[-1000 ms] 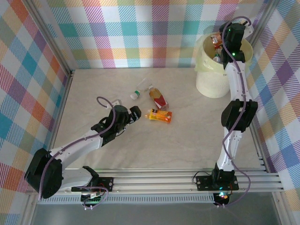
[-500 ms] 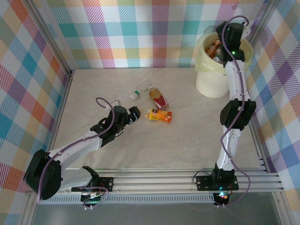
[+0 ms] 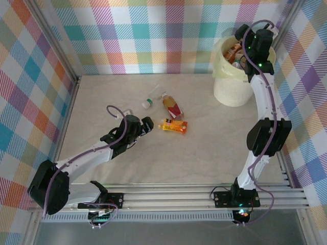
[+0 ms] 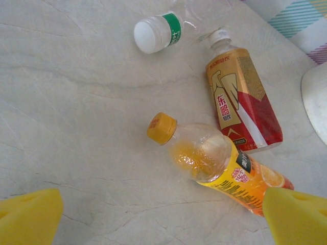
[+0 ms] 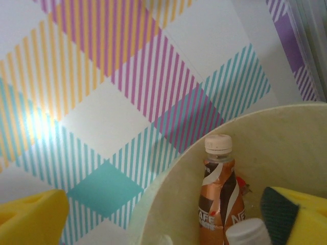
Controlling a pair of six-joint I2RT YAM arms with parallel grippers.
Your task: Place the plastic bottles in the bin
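Three plastic bottles lie mid-table: an orange-juice bottle (image 3: pixel 173 125) (image 4: pixel 219 163) with an orange cap, a red-and-gold labelled bottle (image 3: pixel 173 107) (image 4: pixel 240 102), and a clear bottle (image 3: pixel 149 102) (image 4: pixel 159 33) with a green label and white cap. My left gripper (image 3: pixel 146 124) (image 4: pixel 163 219) is open just left of the orange bottle's cap, nothing between its yellow pads (image 4: pixel 28 214). The cream bin (image 3: pixel 232 84) (image 5: pixel 276 148) stands at the back right, holding a brown coffee bottle (image 5: pixel 217 199) and others. My right gripper (image 3: pixel 244 57) (image 5: pixel 163 219) hangs open over the bin.
Plaid walls enclose the table on three sides, and the bin sits close to the back right corner. A metal rail (image 3: pixel 179 196) runs along the near edge between the arm bases. Bare tabletop (image 3: pixel 214 153) stretches between the bottles and the right arm.
The right arm has opened its gripper over the bin, and the orange bottle seen at its gripper now lies inside the bin. The left arm has barely moved.
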